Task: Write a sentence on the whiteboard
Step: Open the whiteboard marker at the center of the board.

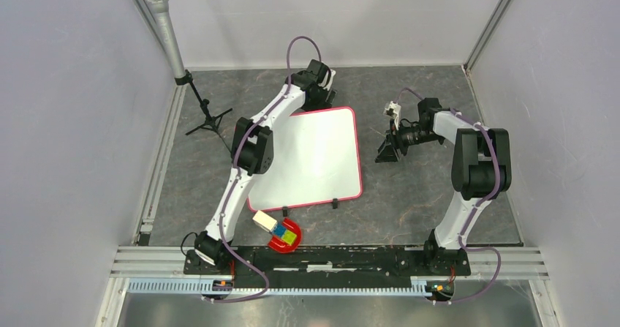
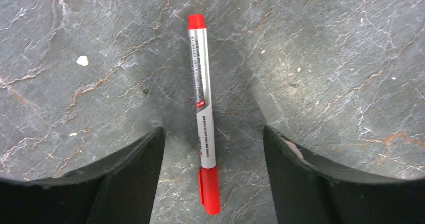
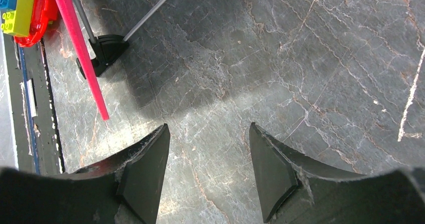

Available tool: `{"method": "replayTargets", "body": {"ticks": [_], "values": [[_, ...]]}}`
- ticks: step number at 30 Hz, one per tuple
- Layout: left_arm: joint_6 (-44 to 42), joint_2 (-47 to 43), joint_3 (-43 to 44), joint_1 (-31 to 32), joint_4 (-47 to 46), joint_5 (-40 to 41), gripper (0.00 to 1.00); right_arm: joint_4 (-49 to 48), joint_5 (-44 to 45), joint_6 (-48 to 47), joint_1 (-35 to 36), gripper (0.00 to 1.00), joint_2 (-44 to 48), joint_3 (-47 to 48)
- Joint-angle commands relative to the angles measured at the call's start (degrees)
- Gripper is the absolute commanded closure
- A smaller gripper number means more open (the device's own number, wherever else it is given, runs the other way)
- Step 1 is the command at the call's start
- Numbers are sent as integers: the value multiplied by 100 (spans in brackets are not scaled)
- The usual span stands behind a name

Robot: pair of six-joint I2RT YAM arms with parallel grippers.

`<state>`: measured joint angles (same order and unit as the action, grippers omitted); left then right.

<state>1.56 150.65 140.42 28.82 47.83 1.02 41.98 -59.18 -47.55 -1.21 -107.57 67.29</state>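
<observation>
I am looking down on a dark grey, stone-patterned tabletop (image 1: 409,195) veined with pale and rusty lines, closed in by plain pale grey walls (image 1: 73,122) on the left, right and far sides. A silver microphone (image 1: 164,27) on a black tripod (image 1: 208,118) stands at the far left. The glossy white rectangular whiteboard with rounded corners and a thin red-pink border (image 1: 314,159) lies flat mid-table, slightly skewed, with its two small black clips (image 1: 335,203) on the near edge. Just off its near-left corner sits a red bowl (image 1: 281,245) holding coloured building blocks (image 1: 284,232). My left gripper (image 2: 213,129) hangs just beyond the board's far edge. Its jaws are spread wide and straddle a silver-barrelled marker with a red cap (image 2: 203,98), which lies on the stone between the fingers (image 2: 135,169) (neither finger touches it, as far as the wrist view shows). My right gripper (image 3: 208,126) is off the board's right edge, apart from it. Its jaws are parted over bare stone and hold nothing.
</observation>
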Motion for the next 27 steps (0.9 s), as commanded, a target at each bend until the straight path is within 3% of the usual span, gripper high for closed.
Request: {"method": "replayTargets", "body": {"ticks": [1,6,12,17,27], "values": [[167,272,-142,93,17,-322,29,116,-90,-61,-41,35,141,6],[32,223,-176,211,157,-345,46,174,-119,-104,-66,35,102,11],[11,49,-92,222,148,-201,77,326,-145,-232,-72,36,104,22],[-110,-246,-23,221,96,-167,97,381,-146,-264,-90,36,114,31],[-511,-1242,-115,212,-559,-121,98,417,-184,-257,-98,36,165,49]]}}
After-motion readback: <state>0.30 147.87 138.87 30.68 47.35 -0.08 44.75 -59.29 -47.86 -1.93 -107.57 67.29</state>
